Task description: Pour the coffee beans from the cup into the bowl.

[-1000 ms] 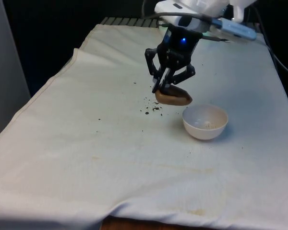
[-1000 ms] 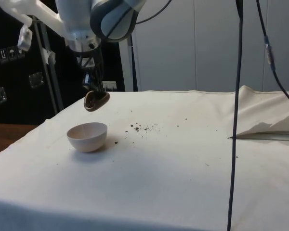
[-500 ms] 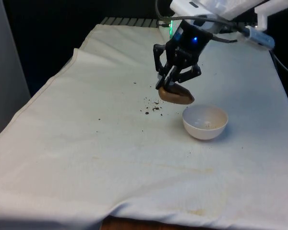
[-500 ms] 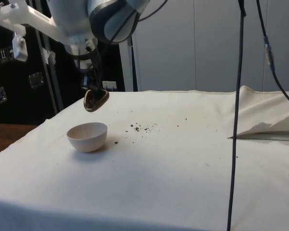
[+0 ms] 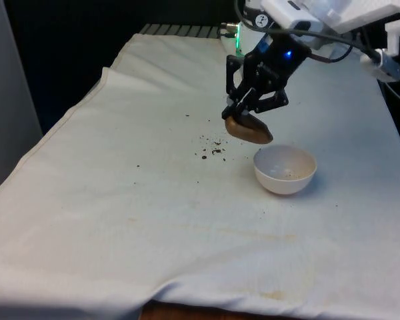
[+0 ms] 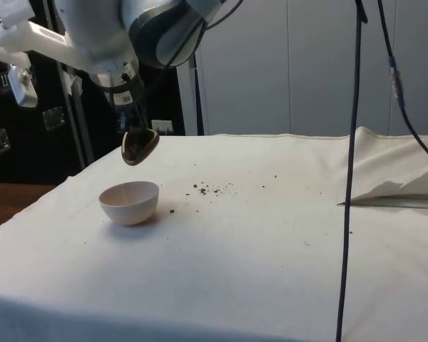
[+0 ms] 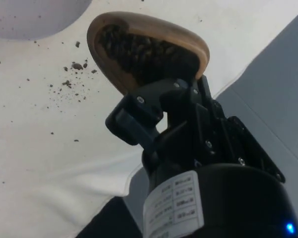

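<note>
one cup (image 5: pixel 248 129), one bowl (image 5: pixel 285 170), one gripper (image 5: pixel 243 112)

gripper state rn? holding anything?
Gripper: shut on the wooden cup, tilted, beans inside, held in the air beside the white bowl.

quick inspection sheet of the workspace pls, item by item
surface: white cloth over the table, creased, faint stains near the front edge.
job's things: brown cup tilted in the air beside the bowl, coffee beans inside it; white bowl stands upright on the cloth, a few specks inside.
clutter: dark crumbs scattered on the cloth at the front view's left of the bowl.
grippers: gripper shut on the cup's rim.
cables: black cables hang in the side view's foreground.
surroundings: dark cabinets and a pale wall in the side view.
</note>
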{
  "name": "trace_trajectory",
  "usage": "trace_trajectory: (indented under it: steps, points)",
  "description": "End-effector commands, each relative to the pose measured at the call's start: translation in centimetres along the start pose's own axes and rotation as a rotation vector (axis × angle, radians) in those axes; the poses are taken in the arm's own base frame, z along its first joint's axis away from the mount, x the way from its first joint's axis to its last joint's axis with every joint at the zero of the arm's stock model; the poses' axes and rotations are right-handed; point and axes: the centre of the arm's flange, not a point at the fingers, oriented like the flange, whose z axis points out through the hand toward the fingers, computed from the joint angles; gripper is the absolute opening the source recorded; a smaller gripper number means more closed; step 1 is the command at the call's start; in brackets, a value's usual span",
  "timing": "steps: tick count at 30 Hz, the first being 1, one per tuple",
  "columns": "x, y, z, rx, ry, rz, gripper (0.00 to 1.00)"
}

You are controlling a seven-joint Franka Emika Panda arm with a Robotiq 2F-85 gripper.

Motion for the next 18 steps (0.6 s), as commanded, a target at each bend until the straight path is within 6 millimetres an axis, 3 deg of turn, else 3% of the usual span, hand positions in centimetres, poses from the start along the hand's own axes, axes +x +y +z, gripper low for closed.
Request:
trace_trajectory:
  steps: [1,18]
  points:
    - [0.1,-0.3,-0.1,-0.017,-0.001,-0.001,0.00]
    - [0.0,-2.0,-1.8,-0.134,0.024,-0.039,0.00]
